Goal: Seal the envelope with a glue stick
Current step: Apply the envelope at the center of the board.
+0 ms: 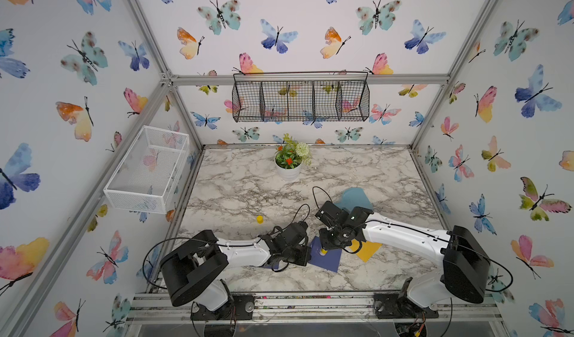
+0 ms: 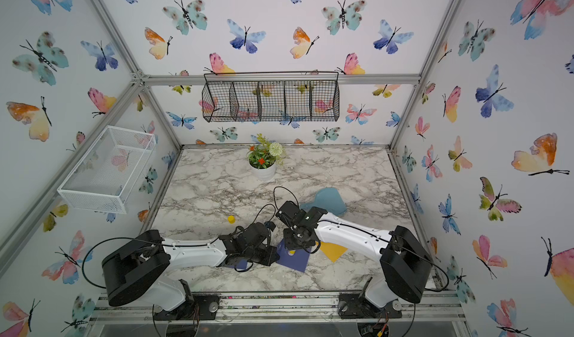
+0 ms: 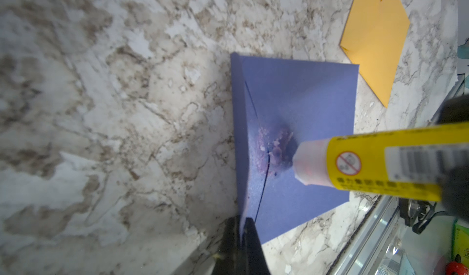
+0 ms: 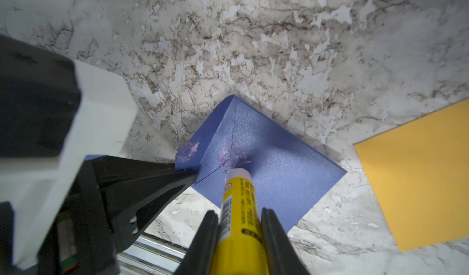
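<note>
Two grippers meet at the near middle of the marble table [image 1: 236, 180]. The right gripper [image 4: 239, 218] is clamped on the uncapped glue stick [image 4: 236, 192], whose pale tip presses into a purple smear on the blue envelope [image 3: 304, 104]. The left gripper [image 3: 242, 223], jaws together, pinches the envelope's raised flap [image 4: 193, 147], which is smeared too. Just right of it, apart, lies a yellow envelope [image 4: 418, 180]. A light blue rounded object lies farther back. The yellow cap [image 1: 260, 219] stands alone to the left, and a potted plant [image 1: 289, 161] sits by the far edge.
</note>
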### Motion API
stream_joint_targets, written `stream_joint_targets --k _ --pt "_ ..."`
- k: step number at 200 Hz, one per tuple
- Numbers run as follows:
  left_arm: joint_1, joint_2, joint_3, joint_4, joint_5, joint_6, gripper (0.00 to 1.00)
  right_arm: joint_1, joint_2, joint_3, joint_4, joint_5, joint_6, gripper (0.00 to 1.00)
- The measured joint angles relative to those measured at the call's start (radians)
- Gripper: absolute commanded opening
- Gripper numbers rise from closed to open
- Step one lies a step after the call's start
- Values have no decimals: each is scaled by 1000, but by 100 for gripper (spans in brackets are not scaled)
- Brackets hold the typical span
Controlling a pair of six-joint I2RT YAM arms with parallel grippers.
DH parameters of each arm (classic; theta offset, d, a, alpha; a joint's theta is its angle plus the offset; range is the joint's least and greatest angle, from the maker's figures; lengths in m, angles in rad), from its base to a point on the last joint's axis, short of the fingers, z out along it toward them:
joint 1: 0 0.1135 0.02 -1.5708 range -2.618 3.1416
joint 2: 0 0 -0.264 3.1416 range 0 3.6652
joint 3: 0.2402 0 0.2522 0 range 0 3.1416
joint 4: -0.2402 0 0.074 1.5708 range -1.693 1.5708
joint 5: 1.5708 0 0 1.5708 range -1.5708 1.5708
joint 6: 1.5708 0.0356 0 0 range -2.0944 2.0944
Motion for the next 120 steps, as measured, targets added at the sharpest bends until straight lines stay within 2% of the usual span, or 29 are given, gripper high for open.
stream_joint_targets --k 120 --pt "4 1 0 -3 30 -3 0 116 21 0 27 162 94 2"
